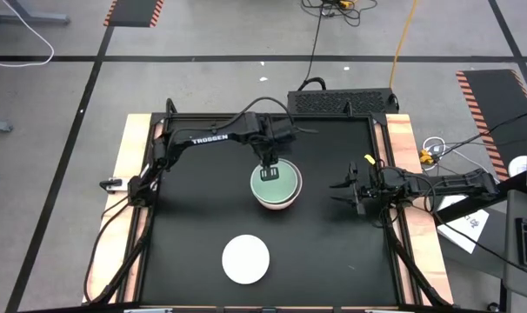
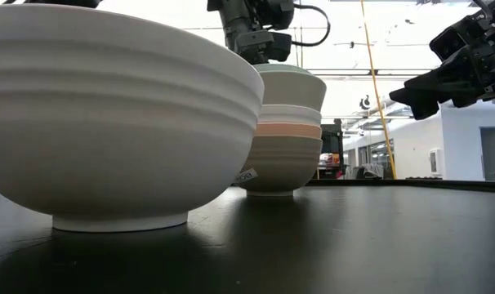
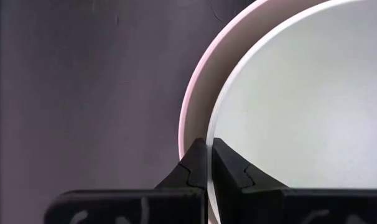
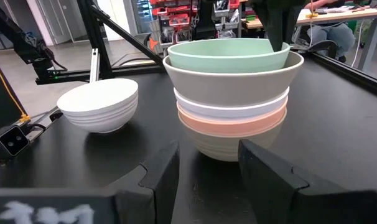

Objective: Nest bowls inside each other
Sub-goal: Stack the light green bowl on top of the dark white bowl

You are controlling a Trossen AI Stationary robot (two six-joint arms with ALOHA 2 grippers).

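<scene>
From above: left gripper [image 1: 269, 162] clenched on the far rim of the mint green round bowl [image 1: 275, 178], itself seated atop a stack of nested shallow bowls [image 1: 277, 198] directly beneath that gripper on the black surface [image 1: 194, 226]; lone white ribbed bowl [image 1: 246, 259] well apart from that gripper, toward the near edge; right gripper [image 1: 354, 189] beside the stack, released, holding nothing, clear of every bowl. From table height: stack layered beige at the base, then coral, white, olive-grey, with the mint bowl's rim showing at the top, above the olive-grey one, the left gripper pressed down onto it from overhead; white bowl looming close to the camera. From the left wrist: rim pinched thin between two fingertips [image 3: 195, 163], mint bowl sitting slightly off-centre within the pinkish rim around it. From the right wrist: mint bowl visibly tilted in the olive-grey one, not yet settled flat. Likely risks, judged from this: letting go while tilted could leave the bowl cocked or rocking; lifting away without fully opening could drag the bowl back out or tip the stack; the single white bowl not yet nested.
</scene>
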